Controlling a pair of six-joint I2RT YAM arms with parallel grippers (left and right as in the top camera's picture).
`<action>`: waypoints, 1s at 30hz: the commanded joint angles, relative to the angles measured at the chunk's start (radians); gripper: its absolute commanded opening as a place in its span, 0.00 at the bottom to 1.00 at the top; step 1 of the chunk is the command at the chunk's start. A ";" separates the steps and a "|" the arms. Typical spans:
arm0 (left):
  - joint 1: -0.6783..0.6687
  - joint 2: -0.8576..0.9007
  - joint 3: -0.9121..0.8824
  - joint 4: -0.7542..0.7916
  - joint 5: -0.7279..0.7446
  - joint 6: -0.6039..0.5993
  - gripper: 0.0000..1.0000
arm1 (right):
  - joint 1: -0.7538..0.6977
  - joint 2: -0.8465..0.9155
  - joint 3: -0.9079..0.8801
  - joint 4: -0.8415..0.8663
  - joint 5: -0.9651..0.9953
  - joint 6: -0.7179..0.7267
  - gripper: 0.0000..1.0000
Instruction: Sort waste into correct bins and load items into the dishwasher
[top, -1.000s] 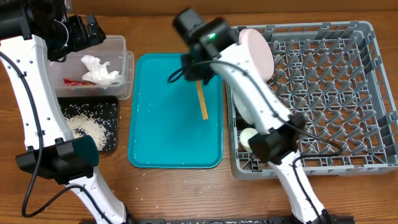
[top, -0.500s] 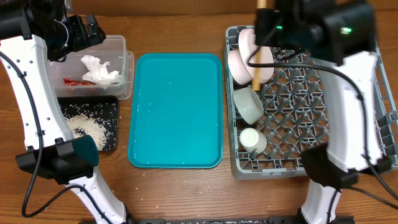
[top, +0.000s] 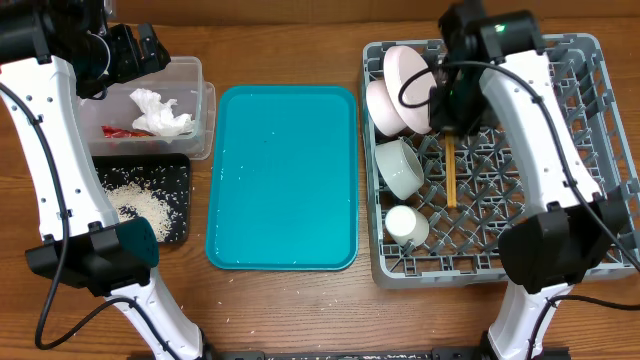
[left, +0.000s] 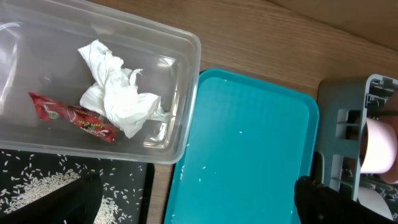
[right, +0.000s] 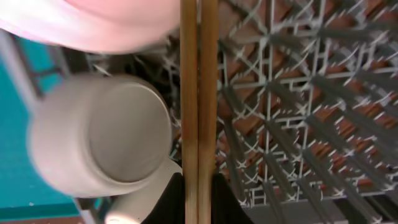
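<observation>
My right gripper (top: 449, 118) is shut on two wooden chopsticks (top: 450, 172), held together over the grey dish rack (top: 560, 180), just right of the dishes. In the right wrist view the chopsticks (right: 199, 93) run up from my fingers (right: 199, 202), next to a white bowl (right: 102, 149). The rack holds a white plate (top: 412, 75), two bowls (top: 384, 106) (top: 400, 168) and a small cup (top: 407, 225). My left gripper (top: 140, 48) is open and empty above the clear tub (top: 193, 72), which holds the white tissue (top: 160, 112) and the red wrapper (top: 120, 131). Rice (top: 140, 205) lies in the black tray (top: 180, 165).
A teal tray (top: 285, 180) lies between the bins and the rack, with a few rice grains on it (left: 249, 155). A few grains lie on the wooden table in front of it. The right half of the rack shows only bare pegs.
My right gripper carried the chopsticks from the teal tray across to the rack, and they now hang over its floor by the bowls. The left arm has not moved.
</observation>
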 joint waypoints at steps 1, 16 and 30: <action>-0.002 -0.010 -0.004 0.001 -0.002 -0.013 1.00 | -0.002 -0.016 -0.089 0.011 0.010 -0.005 0.04; -0.002 -0.010 -0.004 0.001 -0.002 -0.014 1.00 | -0.002 -0.016 -0.128 0.035 0.010 -0.005 0.47; -0.002 -0.010 -0.004 0.001 -0.003 -0.013 1.00 | 0.075 -0.349 0.335 0.032 -0.227 0.030 1.00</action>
